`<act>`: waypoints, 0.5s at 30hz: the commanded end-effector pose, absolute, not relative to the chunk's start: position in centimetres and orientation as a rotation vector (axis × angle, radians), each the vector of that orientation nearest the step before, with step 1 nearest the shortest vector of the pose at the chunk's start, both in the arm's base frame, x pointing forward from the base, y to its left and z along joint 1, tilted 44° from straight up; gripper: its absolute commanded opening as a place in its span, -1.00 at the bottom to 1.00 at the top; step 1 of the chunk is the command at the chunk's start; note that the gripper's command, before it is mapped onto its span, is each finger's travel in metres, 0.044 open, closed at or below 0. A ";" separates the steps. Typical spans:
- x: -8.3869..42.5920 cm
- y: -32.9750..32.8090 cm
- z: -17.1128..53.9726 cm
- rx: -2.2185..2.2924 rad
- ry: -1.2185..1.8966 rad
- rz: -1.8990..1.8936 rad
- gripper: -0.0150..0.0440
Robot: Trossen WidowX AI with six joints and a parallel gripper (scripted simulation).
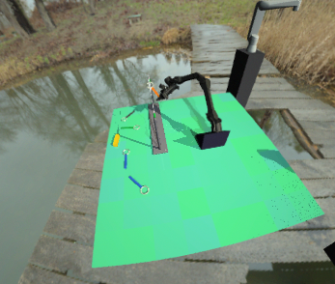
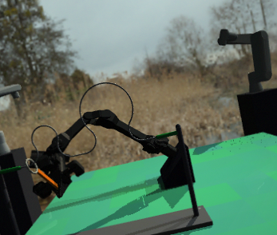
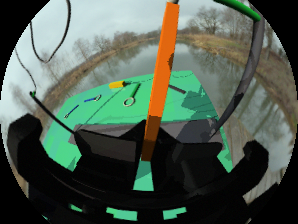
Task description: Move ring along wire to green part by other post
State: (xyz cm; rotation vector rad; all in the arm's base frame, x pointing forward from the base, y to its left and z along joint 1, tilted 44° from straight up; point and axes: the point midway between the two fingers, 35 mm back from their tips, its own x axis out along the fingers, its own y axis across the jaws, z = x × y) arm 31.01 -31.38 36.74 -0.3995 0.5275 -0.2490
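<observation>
We look past the gripper (image 3: 145,150), its dark fingers closed on the lower end of an orange handle (image 3: 162,75). The handle rises, leaning a little to the right, to the top edge of our view. At upper right we see a green wire part (image 3: 237,8) meeting the top of a thick dark post (image 3: 248,70). A thin wire (image 3: 68,30) loops down at upper left, near a slimmer post (image 3: 52,114) with a green bit at its top. Beyond the fingers, on the green mat (image 3: 165,100), lie a yellow-handled piece (image 3: 117,85), a green-handled ring (image 3: 134,90) and two blue-handled pieces (image 3: 92,99) (image 3: 71,111); the farther left one is probably ringed too, though it is small.
</observation>
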 end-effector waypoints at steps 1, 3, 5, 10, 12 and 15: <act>31.3 -29.6 36.2 -0.309 0.516 -0.213 -1.00; 31.4 -29.0 36.0 -0.271 0.514 -0.203 -1.00; 31.5 -28.6 35.9 -0.240 0.512 -0.194 -1.00; 31.7 -27.2 35.5 -0.150 0.505 -0.168 -1.00; 31.8 -26.7 35.4 -0.122 0.503 -0.160 -1.00; 31.9 -25.9 35.3 -0.070 0.499 -0.145 -1.00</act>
